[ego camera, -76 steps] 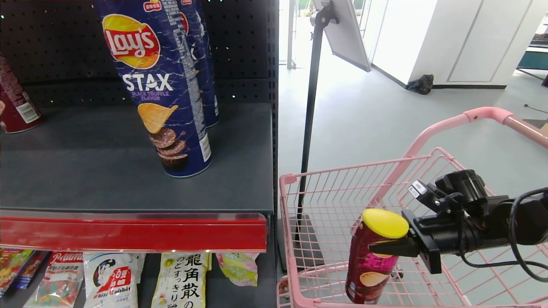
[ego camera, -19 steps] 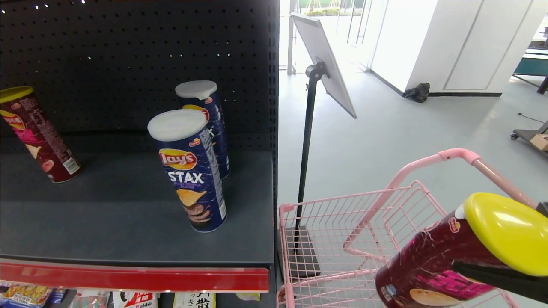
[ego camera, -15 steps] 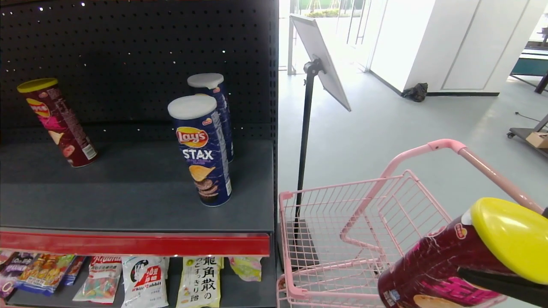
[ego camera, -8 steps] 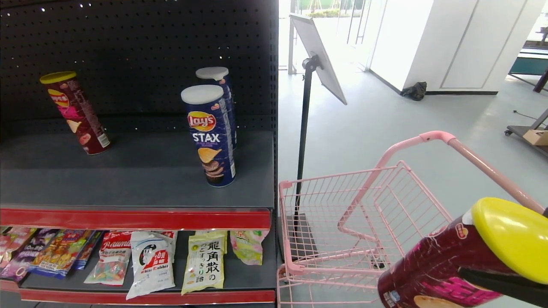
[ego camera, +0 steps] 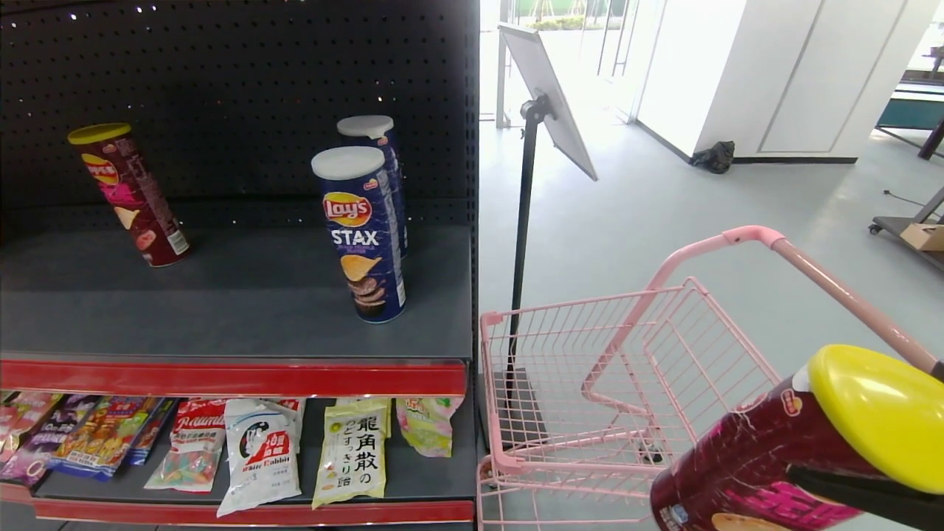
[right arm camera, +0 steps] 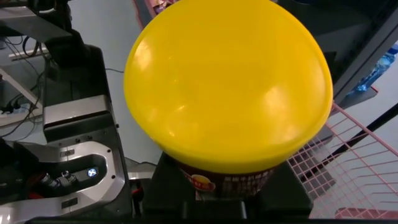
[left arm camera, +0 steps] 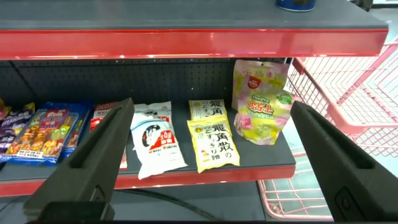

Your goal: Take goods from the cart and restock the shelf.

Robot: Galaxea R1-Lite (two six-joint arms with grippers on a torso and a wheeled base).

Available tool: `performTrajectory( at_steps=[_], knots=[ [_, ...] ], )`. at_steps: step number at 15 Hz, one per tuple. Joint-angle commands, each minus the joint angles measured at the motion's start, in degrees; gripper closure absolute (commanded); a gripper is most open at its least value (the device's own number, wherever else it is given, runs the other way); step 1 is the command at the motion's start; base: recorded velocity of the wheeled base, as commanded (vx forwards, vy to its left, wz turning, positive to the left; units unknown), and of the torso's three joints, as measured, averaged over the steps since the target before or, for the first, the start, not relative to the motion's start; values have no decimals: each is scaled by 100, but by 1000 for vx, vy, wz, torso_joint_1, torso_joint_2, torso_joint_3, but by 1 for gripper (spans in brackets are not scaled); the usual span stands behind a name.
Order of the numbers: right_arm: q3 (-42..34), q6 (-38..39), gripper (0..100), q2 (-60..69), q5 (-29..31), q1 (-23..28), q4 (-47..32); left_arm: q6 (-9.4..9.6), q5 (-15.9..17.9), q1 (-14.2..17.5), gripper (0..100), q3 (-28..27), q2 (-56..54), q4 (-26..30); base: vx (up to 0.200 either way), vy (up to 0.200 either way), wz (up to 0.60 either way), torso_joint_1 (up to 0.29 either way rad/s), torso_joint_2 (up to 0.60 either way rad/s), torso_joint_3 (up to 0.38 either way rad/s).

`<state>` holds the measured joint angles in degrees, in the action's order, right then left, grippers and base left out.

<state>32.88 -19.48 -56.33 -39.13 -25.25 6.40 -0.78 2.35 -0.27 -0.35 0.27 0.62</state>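
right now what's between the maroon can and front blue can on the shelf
Nothing: head view shows bare grey shelf between maroon yellow-lidded can and blue white-lidded can.

Non-task items we see, head cam: sign stand [ego camera: 524,243] just right of ctr, black pole upright, white board [ego camera: 549,92] tilted on top at 12 o'clk. Grey floor [ego camera: 664,214] runs from 12 round to 3. White wall block [ego camera: 774,74] at 1-2 o'clk w/ a black bag [ego camera: 714,157] slumped at its foot. Teal table [ego camera: 913,110] at 2, at the frame edge. At 3 we've got a cardboard box [ego camera: 922,236] on a low dolly [ego camera: 894,227], thin cable [ego camera: 906,198] on the floor near it. At 7, a row of snack bags [ego camera: 258,457] side by side; green pouch [ego camera: 428,424] at the row's right end.
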Motion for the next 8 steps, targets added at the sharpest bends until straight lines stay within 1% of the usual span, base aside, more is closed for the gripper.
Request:
performTrajectory(
  at_steps=[1,4,8],
  knots=[
    [-1,-3,100,-27,2,-7,2,-1,2,0,0,0,0,-1,0,0,0,0,0,0],
    [-18,-47,100,-141,99,-51,37,-1,2,0,0,0,0,-1,0,0,0,0,0,0],
    [228,-21,100,-106,169,-51,37,-1,-7,0,0,0,0,-1,0,0,0,0,0,0]
  ],
)
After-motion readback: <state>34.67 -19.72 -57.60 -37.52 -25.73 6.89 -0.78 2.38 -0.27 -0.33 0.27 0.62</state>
